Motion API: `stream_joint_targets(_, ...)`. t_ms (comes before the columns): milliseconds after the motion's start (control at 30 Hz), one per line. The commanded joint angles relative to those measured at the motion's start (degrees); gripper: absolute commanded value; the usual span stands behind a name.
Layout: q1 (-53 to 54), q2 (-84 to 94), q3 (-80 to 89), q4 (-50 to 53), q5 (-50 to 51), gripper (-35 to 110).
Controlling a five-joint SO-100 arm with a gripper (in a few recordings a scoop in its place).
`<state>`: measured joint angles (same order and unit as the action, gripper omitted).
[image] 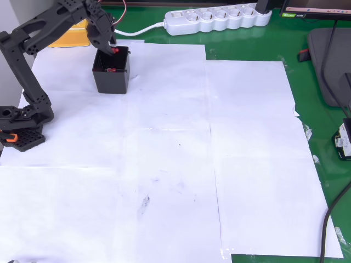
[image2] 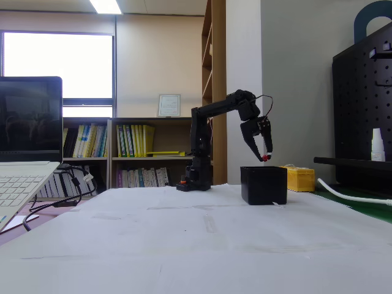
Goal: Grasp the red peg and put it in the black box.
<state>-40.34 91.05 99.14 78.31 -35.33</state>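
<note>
Gripper fingers point downward above the open top of the black box, pinching the red peg at their tips; the peg hangs just over the box's rim, apart from it. Seen from the side in the fixed view, the black arm rises from its base, reaches forward roughly level at the upper link, then bends sharply down at the wrist. From the overhead view the gripper sits over the box's far edge, the peg showing as a red dot at the fingertips, and another small red spot lies inside the box. White paper sheets cover the green tabletop. A yellow block stands just behind the box.
</note>
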Motion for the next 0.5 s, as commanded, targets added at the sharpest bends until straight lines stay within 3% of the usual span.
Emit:
stream_joint_targets(0, -0.3, -1.3, 1.0, 1.4, -1.8, 32)
stream_joint_targets(333, 6.1, -11.2, -1.9, 1.1, -4.1, 35)
stream_joint_targets(400, 9.3, -17.0, -5.1, -0.1, -8.0, 20)
stream_joint_targets(433, 11.7, -20.5, -7.0, -1.9, -8.8, 0)
stream_joint_targets(467, 14.3, -24.2, -9.1, -4.0, -9.0, 0)
